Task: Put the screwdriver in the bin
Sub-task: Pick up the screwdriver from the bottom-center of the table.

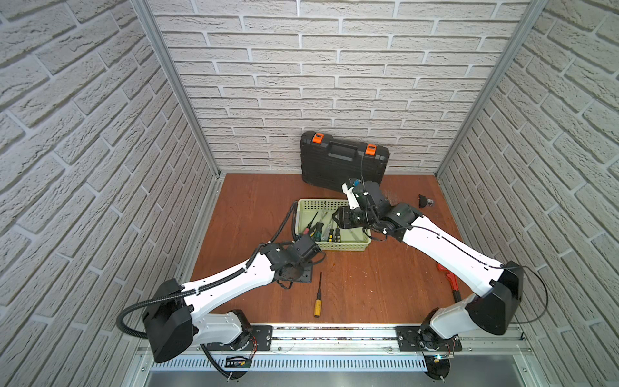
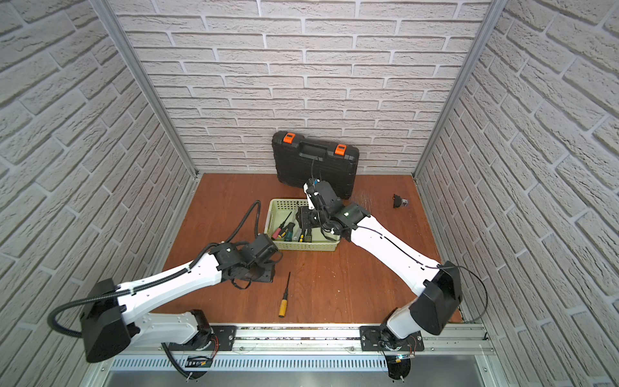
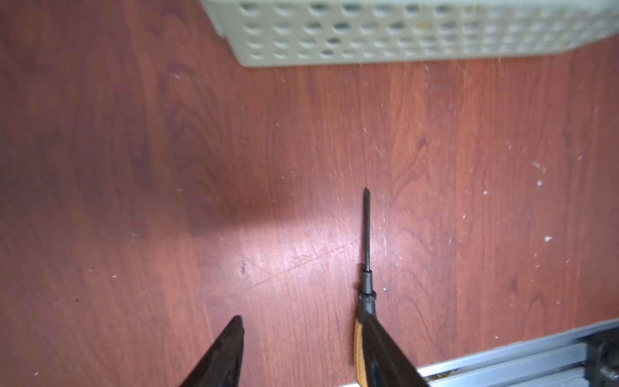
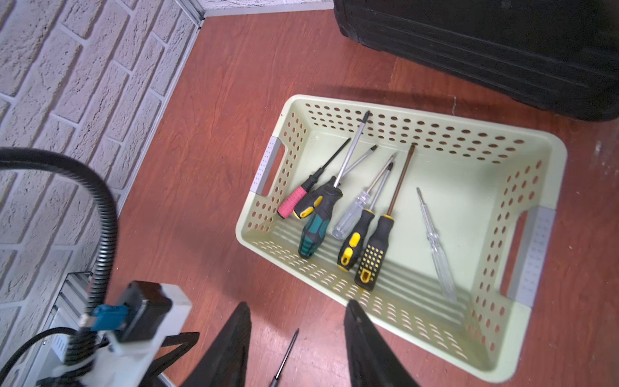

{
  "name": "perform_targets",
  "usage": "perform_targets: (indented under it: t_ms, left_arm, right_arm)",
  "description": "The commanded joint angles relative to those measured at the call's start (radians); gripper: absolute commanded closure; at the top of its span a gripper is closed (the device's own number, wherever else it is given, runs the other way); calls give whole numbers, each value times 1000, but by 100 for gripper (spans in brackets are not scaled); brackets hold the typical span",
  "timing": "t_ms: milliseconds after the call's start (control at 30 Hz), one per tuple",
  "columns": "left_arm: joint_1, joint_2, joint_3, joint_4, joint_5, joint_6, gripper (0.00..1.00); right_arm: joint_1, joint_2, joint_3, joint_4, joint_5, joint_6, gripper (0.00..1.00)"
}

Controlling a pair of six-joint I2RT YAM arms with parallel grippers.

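You see white link shells on the left arm (image 1: pixel 227 279) and right arm (image 1: pixel 449 249), with black joint housings. In both top views, a black corrugated conduit (image 1: pixel 120 320) loops at 8 o'clock; a thin black cable (image 1: pixel 547 295) arcs at 4 o'clock. The gripper fingers (image 3: pixel 221 355) are black tapered wedges.

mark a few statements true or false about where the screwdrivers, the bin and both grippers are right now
The yellow-handled screwdriver lies inside the bin. False: it lies on the table, outside the bin.
The bin holds several screwdrivers. True.
The left gripper is shut on a screwdriver. False: its jaws stand apart with nothing between them.
The right gripper is open and empty. True.
The black toolcase lies flat on the table. False: it stands on edge against the back wall.
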Motion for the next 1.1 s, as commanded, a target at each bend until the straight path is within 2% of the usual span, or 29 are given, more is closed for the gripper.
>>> perform_targets:
  t_ms: [0, 133, 333, 767, 1067]
  left_arm:
    - [-63, 78, 29, 51, -19, -51, 42]
    - [-117, 186, 57, 85, -4, -113, 41]
    - [-196, 290, 54, 127, 32, -198, 41]
    - [-291, 308, 28, 88, 58, -297, 43]
    - [-287, 305, -25, 124, 71, -312, 45]
  right_arm:
    - [3, -66, -75, 10, 44, -20, 52]
    - [2, -117, -132, -4, 78, -28, 51]
    - [1, -139, -170, 20, 66, -5, 51]
    - [2, -167, -231, 66, 67, 23, 51]
    - [2, -139, -225, 78, 46, 28, 51]
